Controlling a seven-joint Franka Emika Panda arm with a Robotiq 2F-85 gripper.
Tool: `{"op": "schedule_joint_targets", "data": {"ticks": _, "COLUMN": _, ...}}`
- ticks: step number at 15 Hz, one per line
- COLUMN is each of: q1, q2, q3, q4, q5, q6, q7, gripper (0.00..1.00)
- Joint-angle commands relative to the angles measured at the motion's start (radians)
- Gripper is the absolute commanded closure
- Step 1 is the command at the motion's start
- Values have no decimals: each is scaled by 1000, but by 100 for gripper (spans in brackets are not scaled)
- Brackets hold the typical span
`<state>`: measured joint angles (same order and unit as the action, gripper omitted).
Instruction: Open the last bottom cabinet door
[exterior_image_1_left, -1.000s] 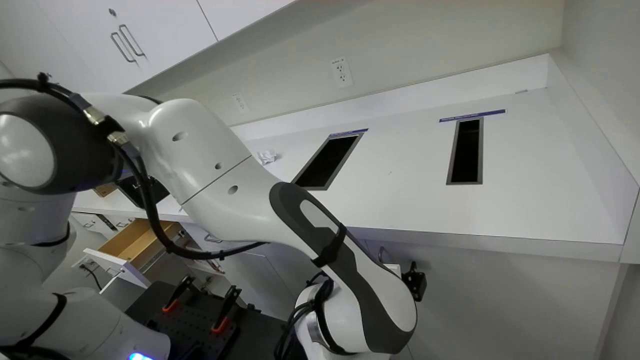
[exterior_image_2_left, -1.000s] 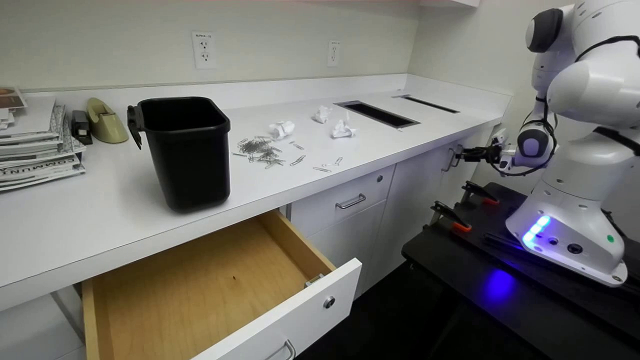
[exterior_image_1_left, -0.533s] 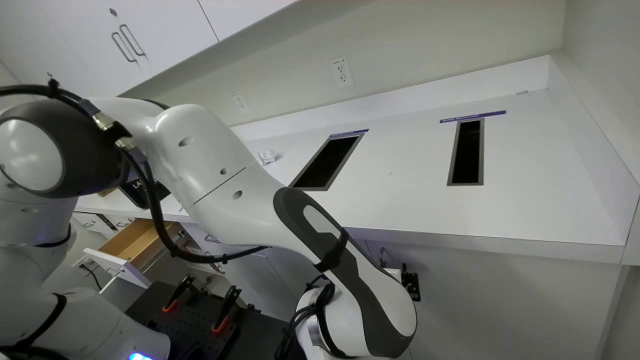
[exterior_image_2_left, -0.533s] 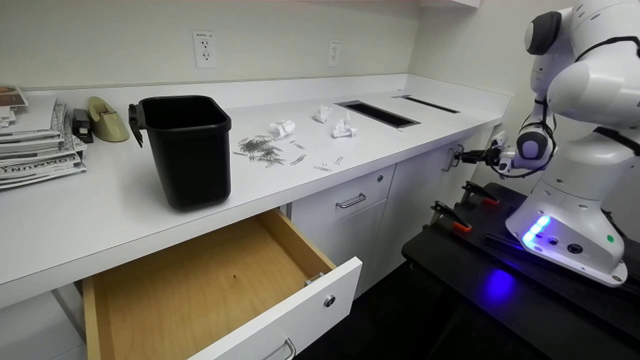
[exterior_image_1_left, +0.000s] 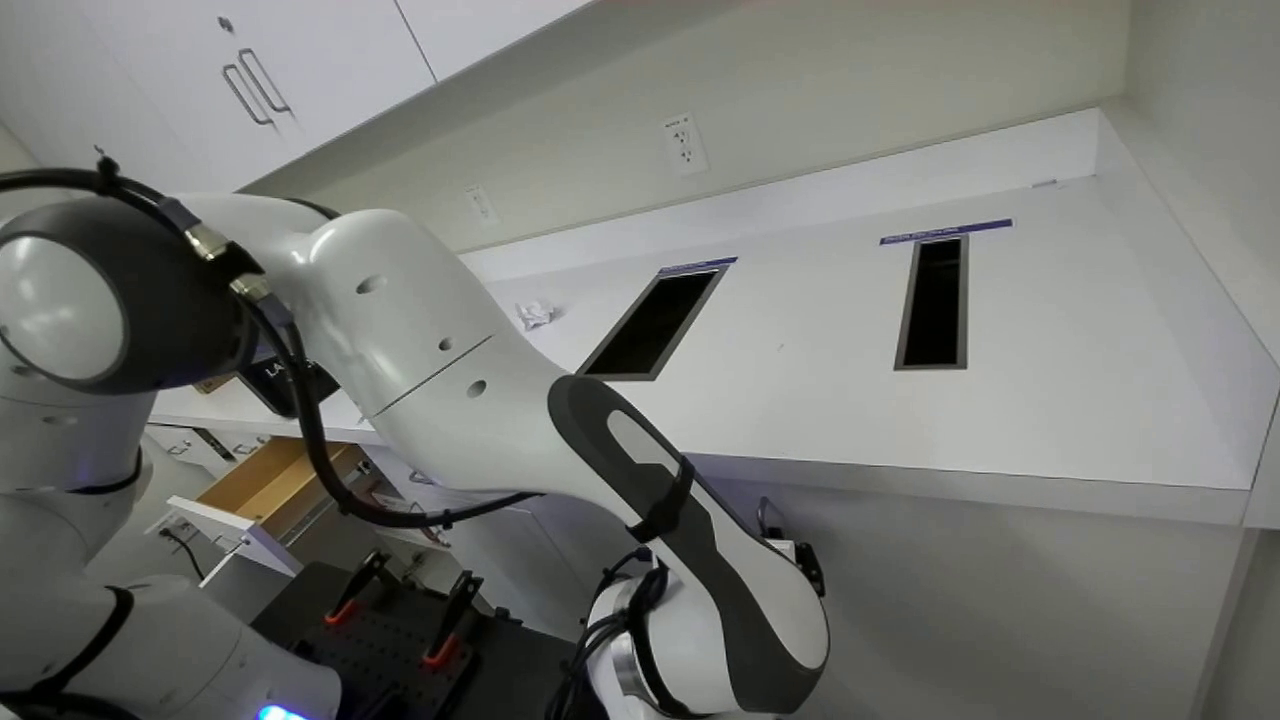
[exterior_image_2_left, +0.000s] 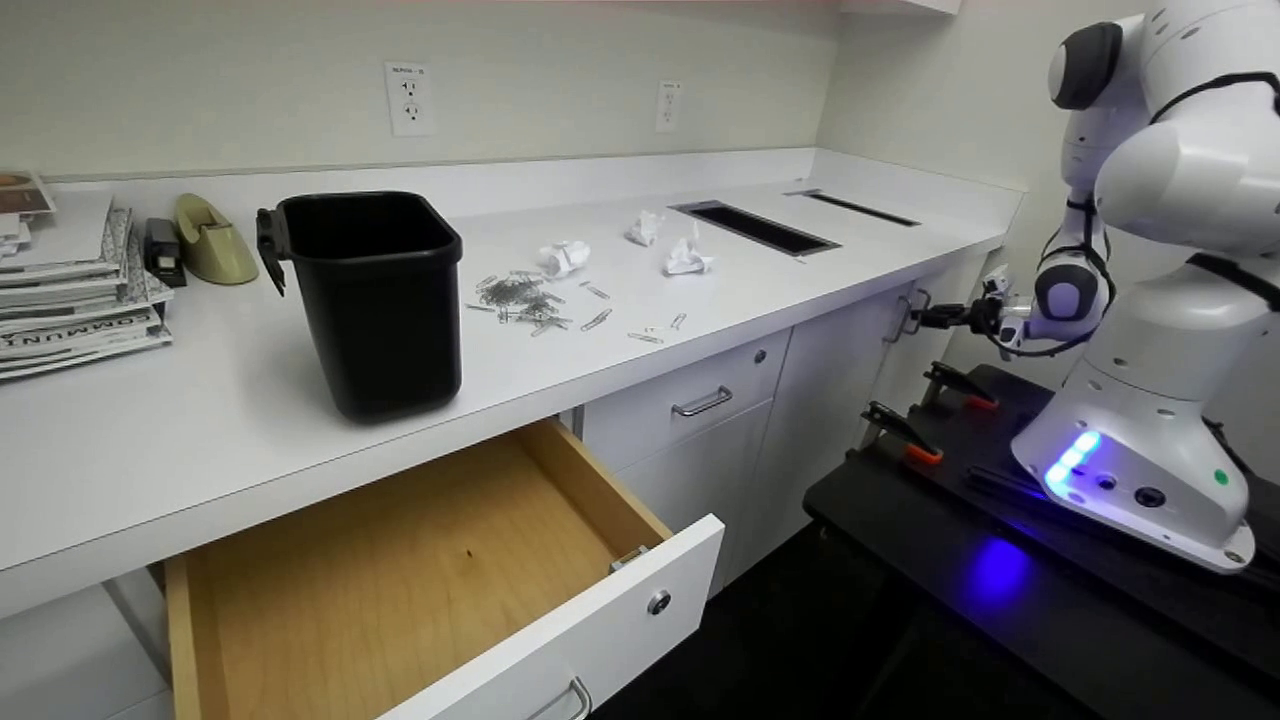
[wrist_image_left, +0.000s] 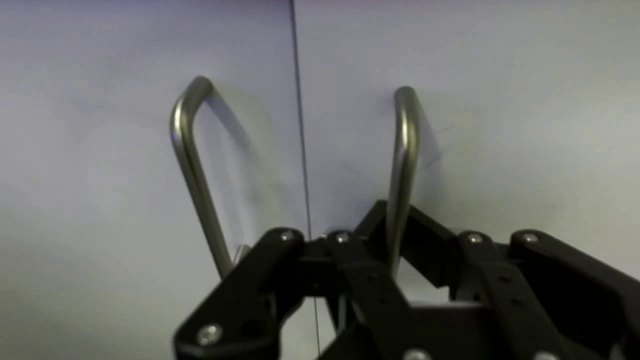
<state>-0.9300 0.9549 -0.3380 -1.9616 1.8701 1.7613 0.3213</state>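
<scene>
Within the end effector (wrist_image_left: 395, 222), pinches the cabinet door (wrist_image_left: 530, 150) handle (wrist_image_left: 404, 160). Well apart from it, reads "LA" on bin (exterior_image_1_left: 266, 388), "MMUNI" on papers (exterior_image_2_left: 85, 300).

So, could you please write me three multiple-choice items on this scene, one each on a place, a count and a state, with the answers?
1. Where is the claw?
A. Over the black bin
B. At a cabinet door handle
C. Inside the drawer

2. How many crumpled papers lie on the counter?
A. One
B. Six
C. Three

3. How does the last bottom cabinet door stand?
A. Shut
B. Wide open
C. Half open

1 B: the wrist view shows that handle running down into it.
2 C: an exterior view shows three white wads near the paper clips.
3 A: in the wrist view it meets the neighbouring door along a thin line.
</scene>
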Motion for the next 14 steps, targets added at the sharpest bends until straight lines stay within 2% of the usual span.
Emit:
{"op": "schedule_joint_targets", "data": {"ticks": 1, "q1": -35, "q2": 14, "q3": -59, "q4": 52, "q5": -73, "q6": -25, "q7": 13, "gripper": 97}}
{"op": "schedule_joint_targets", "data": {"ticks": 6, "q1": -98, "q2": 73, "q3": -109, "q4": 171, "q5": -238, "q6": -79, "q7": 32, "gripper": 97}}
{"op": "schedule_joint_targets", "data": {"ticks": 14, "q1": -251, "q2": 160, "q3": -108, "q4": 400, "q5": -433, "q6": -139, "q7": 20, "gripper": 97}}
